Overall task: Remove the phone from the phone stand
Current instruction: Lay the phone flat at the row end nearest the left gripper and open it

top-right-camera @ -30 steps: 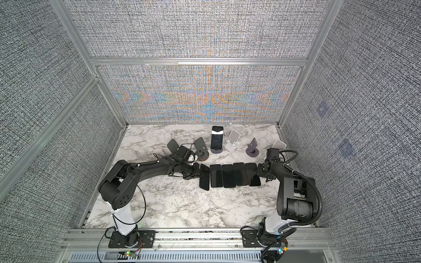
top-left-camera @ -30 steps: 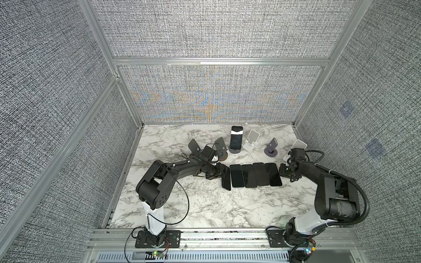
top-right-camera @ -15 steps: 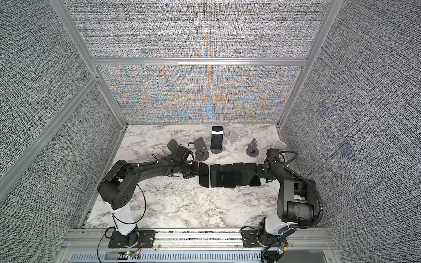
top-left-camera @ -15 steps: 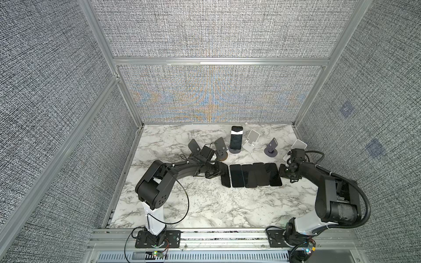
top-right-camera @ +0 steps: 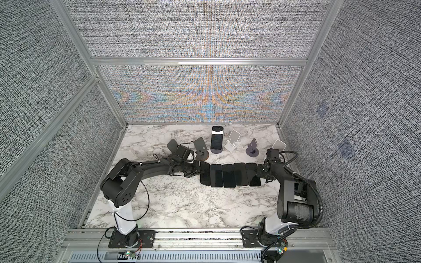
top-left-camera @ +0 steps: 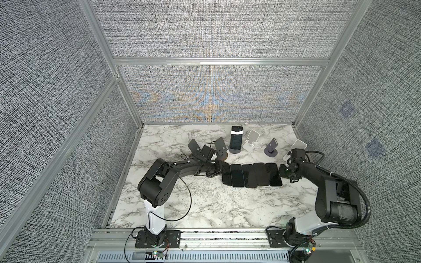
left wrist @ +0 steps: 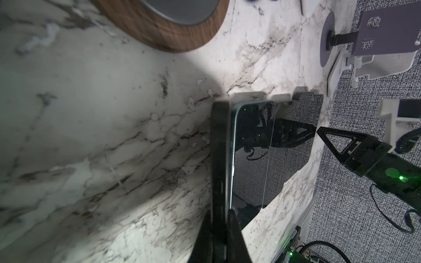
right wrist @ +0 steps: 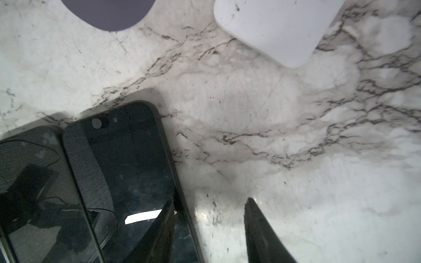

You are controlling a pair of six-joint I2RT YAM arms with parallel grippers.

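Top views: the phone [top-left-camera: 236, 139] [top-right-camera: 216, 139] stands upright in its phone stand [top-left-camera: 235, 150], among other stands [top-left-camera: 250, 143], behind a row of flat phones [top-left-camera: 252, 175].

Left wrist: the left gripper [left wrist: 219, 211] pinches the end phone [left wrist: 219, 148].

Right wrist: the right gripper [right wrist: 209, 201], half-spread and holding nothing, sits at the far phone [right wrist: 127, 159].

Black arms [top-left-camera: 182, 169], white pedestals [top-left-camera: 155, 218], apparently corrugated hose [top-left-camera: 367, 208]

Bright even light; blurred, shadowed close-ups

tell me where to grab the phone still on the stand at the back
Pinch the standing phone by its two long side edges, upper half, coming from above: it leans back nearly upright, foot seated on the dark stand, top free.
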